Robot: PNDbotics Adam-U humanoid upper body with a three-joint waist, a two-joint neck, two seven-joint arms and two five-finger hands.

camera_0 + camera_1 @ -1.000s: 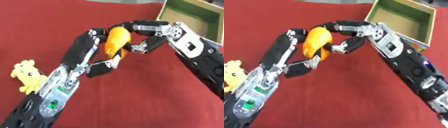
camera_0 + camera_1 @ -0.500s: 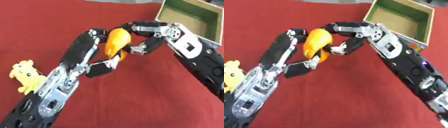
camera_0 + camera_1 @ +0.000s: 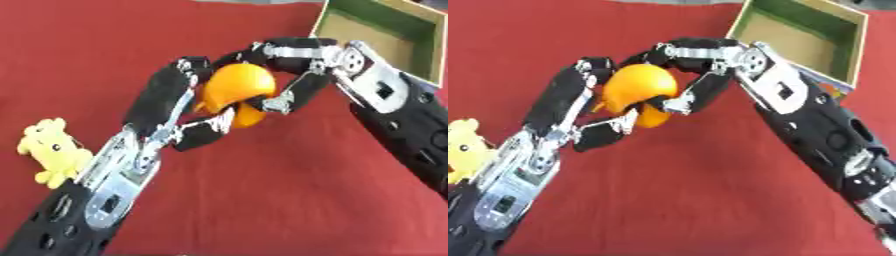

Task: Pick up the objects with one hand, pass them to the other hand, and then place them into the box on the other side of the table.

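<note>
An orange rounded object (image 3: 234, 92) hangs above the red table between both hands. My left hand (image 3: 175, 107) comes up from the lower left, its fingers and thumb curled round the object's left side. From the right, my right hand (image 3: 302, 62) wraps its fingers over the top and its thumb under the right side. The open box (image 3: 811, 35), green inside with tan walls, stands at the upper right. A yellow plush toy (image 3: 51, 154) lies on the cloth at the left.
The red cloth (image 3: 262, 200) covers the whole table. Both forearms cross the lower half of the view. The box sits just behind my right wrist.
The right hand's fingers have closed further round the orange object. The left hand still holds it and has barely shifted, but the object has turned to lie more level.
</note>
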